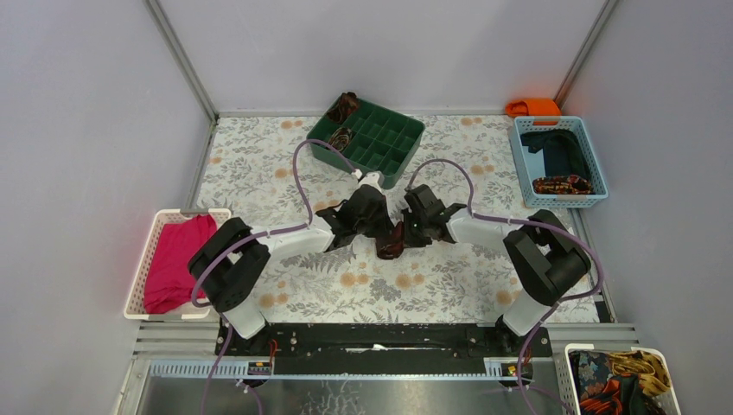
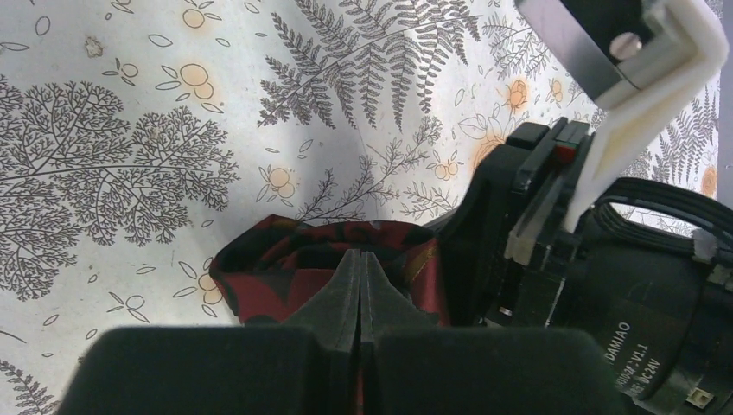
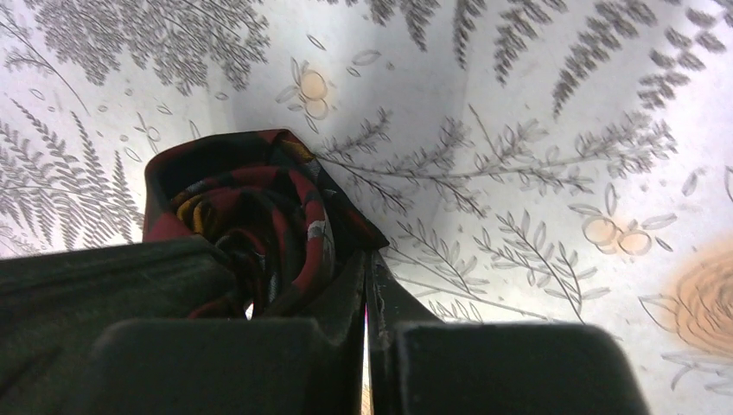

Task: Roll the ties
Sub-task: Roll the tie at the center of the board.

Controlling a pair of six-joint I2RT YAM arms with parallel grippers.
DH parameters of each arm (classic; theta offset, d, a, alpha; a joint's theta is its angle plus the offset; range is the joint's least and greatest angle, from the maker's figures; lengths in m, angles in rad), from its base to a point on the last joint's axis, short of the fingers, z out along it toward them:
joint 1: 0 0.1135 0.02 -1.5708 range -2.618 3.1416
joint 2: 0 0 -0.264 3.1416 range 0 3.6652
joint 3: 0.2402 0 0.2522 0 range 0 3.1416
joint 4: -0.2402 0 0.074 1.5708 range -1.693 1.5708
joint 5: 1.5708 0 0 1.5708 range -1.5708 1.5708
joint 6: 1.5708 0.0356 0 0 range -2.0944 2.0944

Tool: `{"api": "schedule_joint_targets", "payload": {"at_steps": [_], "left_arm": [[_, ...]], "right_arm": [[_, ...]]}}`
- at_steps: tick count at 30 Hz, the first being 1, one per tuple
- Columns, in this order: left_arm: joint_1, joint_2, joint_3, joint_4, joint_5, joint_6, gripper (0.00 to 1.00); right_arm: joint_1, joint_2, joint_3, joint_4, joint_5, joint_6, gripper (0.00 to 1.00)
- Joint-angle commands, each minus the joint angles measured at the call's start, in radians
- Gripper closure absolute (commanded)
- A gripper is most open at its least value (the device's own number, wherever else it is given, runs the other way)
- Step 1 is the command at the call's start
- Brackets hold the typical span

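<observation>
Pale lilac-grey wall panels (image 1: pixel 86 104) on three sides, pretty plain, with slim metal corner posts (image 1: pixel 181 56) at the back. White tablecloth (image 1: pixel 259 164) printed with grey ferns and little orange blossoms, slightly creased in the middle. Black metal rail (image 1: pixel 389 339) along the near edge. Soft, even light, only faint shadows.

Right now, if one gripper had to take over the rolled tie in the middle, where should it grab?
Probably across the outer wrap of the rolled tie, from above, one finger on each curved side. Its spiral end faces the right gripper, so a pinch across the wraps should press the layers together rather than let them uncoil.
</observation>
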State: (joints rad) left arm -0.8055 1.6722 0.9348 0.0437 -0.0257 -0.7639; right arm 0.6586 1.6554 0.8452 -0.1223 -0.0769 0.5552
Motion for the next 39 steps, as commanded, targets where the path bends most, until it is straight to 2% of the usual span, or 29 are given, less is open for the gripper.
{"api": "schedule_joint_targets", "payload": {"at_steps": [1, 12, 15, 19, 22, 30, 35, 39], "left_arm": [[-0.009, -0.022, -0.004, -0.016, -0.003, 0.018, 1.00], [-0.009, 0.003, -0.003, -0.015, 0.004, 0.017, 1.00], [-0.009, 0.011, 0.003, -0.015, 0.007, 0.020, 1.00], [-0.011, 0.033, 0.013, -0.015, 0.014, 0.017, 1.00], [-0.016, 0.053, 0.023, -0.011, 0.016, 0.015, 1.00], [-0.035, 0.090, 0.053, -0.013, 0.014, 0.012, 1.00], [-0.037, 0.086, 0.053, -0.020, 0.001, 0.011, 1.00], [-0.040, 0.073, 0.047, -0.027, -0.009, 0.009, 1.00]], "right_arm": [[0.003, 0.063, 0.044, -0.008, -0.021, -0.006, 1.00], [-0.039, -0.016, 0.047, -0.164, 0.215, -0.058, 1.00], [-0.065, -0.037, 0.040, -0.185, 0.228, -0.062, 0.93], [-0.095, -0.105, 0.009, -0.179, 0.195, -0.073, 0.88], [-0.094, -0.205, -0.028, -0.131, 0.140, -0.098, 0.88], [-0.093, -0.412, -0.025, -0.127, -0.049, -0.112, 0.97], [-0.065, -0.398, -0.029, -0.107, -0.155, -0.086, 0.99], [-0.005, -0.362, -0.046, -0.064, -0.164, -0.052, 1.00]]}}
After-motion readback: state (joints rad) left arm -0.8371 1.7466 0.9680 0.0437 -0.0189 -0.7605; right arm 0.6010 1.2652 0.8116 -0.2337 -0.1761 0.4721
